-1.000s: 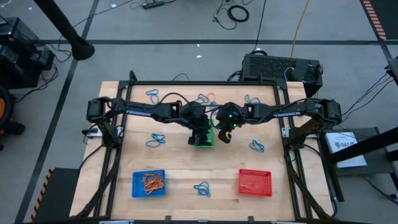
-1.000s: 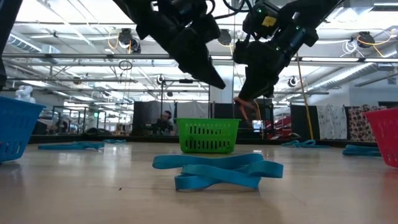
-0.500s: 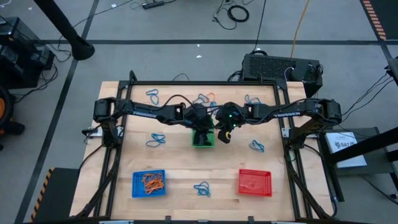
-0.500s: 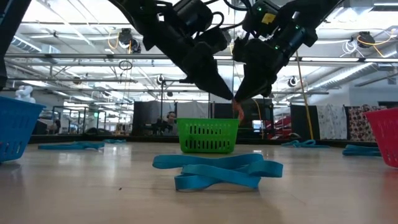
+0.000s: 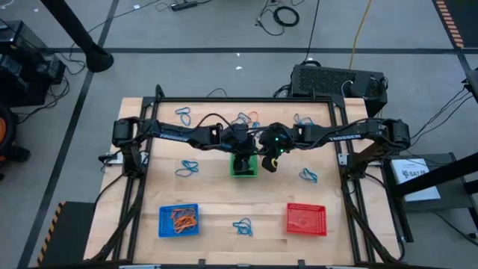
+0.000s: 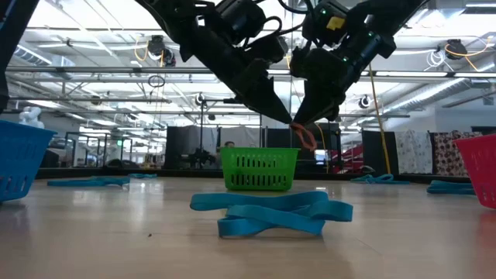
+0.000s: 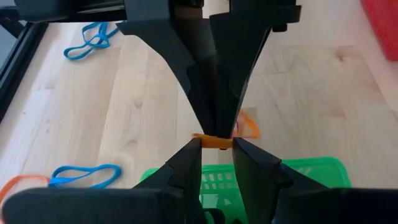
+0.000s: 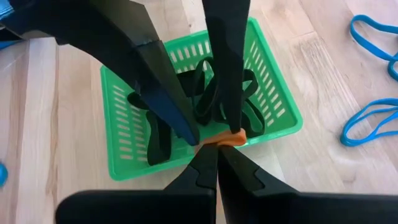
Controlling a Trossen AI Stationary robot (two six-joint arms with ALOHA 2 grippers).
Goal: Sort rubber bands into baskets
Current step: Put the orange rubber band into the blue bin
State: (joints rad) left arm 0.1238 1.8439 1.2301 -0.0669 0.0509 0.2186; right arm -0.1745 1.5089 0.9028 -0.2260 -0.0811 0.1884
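Observation:
Both grippers meet just above the green basket (image 5: 244, 166), which holds black rubber bands (image 8: 205, 93). My right gripper (image 8: 215, 151) is shut on an orange rubber band (image 8: 222, 139). My left gripper (image 7: 216, 146) faces it, open, with one fingertip on each side of the short orange stretch (image 7: 214, 142) under the right fingertips. A loop of the band (image 6: 304, 137) hangs beside the tips, above the basket's right rim (image 6: 293, 155). The blue basket (image 5: 178, 220) holds orange bands. The red basket (image 5: 306, 219) stands at the near right. My right gripper pinches the orange band's strand (image 8: 219, 140) between the tips of its two fingers, slanting down from the table's right. The band is lifted clear, and its loop hangs slack above the basket. My left gripper's fingertips (image 8: 235, 127) flank that strand; I cannot tell whether they touch it.
Blue rubber bands lie loose on the wooden table: left of the green basket (image 5: 187, 168), to its right (image 5: 308, 175), between the near baskets (image 5: 242, 226) and along the far edge (image 5: 243, 118). A black frame (image 5: 134, 194) borders the table.
My left gripper has sunk and tipped further down, moving toward the table's right until its fingertips reached the orange band at my right gripper's tips. It has kept still since. The band has stayed where it was.

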